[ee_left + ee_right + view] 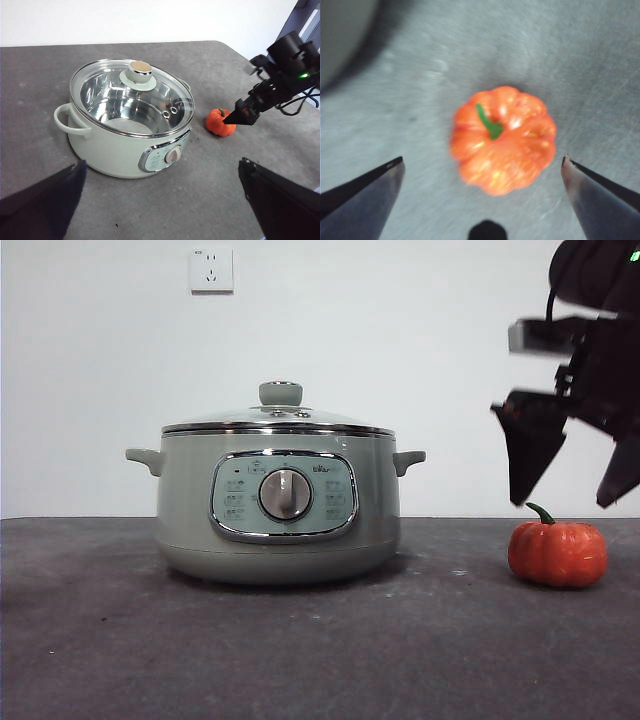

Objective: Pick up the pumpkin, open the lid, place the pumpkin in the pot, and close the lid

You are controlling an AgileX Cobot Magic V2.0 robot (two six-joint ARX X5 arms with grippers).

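The pot (280, 530) stands mid-table with the lid (278, 421) closed on it; its steel inside shows empty through the glass lid (131, 95). Right of the pot, the small orange pumpkin (557, 553) sits on the table. My right gripper (561, 502) hangs open just above it, one jaw on each side, not touching. In the right wrist view the pumpkin (502, 140) lies stem up between the spread jaws of that gripper (482, 160). My left gripper (161, 164) is open and empty, held high and back from the pot (115, 145).
The dark grey table (100, 640) runs to a white wall with a socket (211, 270). The right arm (287, 65) reaches in from the table's right side, over the pumpkin (219, 123).
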